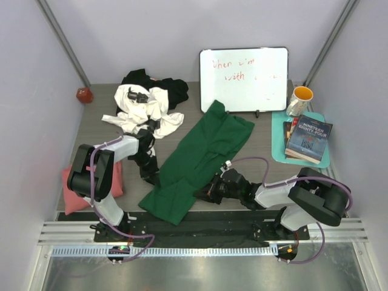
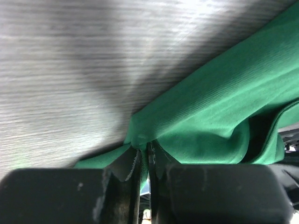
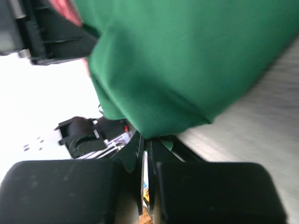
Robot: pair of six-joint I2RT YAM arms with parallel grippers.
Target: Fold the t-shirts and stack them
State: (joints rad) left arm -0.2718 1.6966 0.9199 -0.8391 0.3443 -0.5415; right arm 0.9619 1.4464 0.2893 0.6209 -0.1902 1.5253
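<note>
The dark green t-shirt (image 1: 203, 151) lies spread in a long diagonal across the table's middle. At its left edge my left gripper (image 1: 151, 176) is shut on a pinch of the green cloth (image 2: 210, 116), with the fabric bunched between the jaws (image 2: 144, 150). My right gripper (image 1: 209, 191) is shut on the shirt's lower right edge, and green cloth (image 3: 177, 60) hangs from its closed jaws (image 3: 145, 141). A crumpled white t-shirt (image 1: 142, 112) lies at the back left, partly on a black t-shirt (image 1: 167, 86). The salmon pink t-shirt (image 1: 79, 191) sits folded beside the left arm.
A whiteboard (image 1: 244, 79) leans at the back. An orange-lined mug (image 1: 299, 100) and a stack of books (image 1: 308, 139) stand on a teal mat (image 1: 277, 130) at the right. A small red ball (image 1: 84, 94) lies at the far left corner.
</note>
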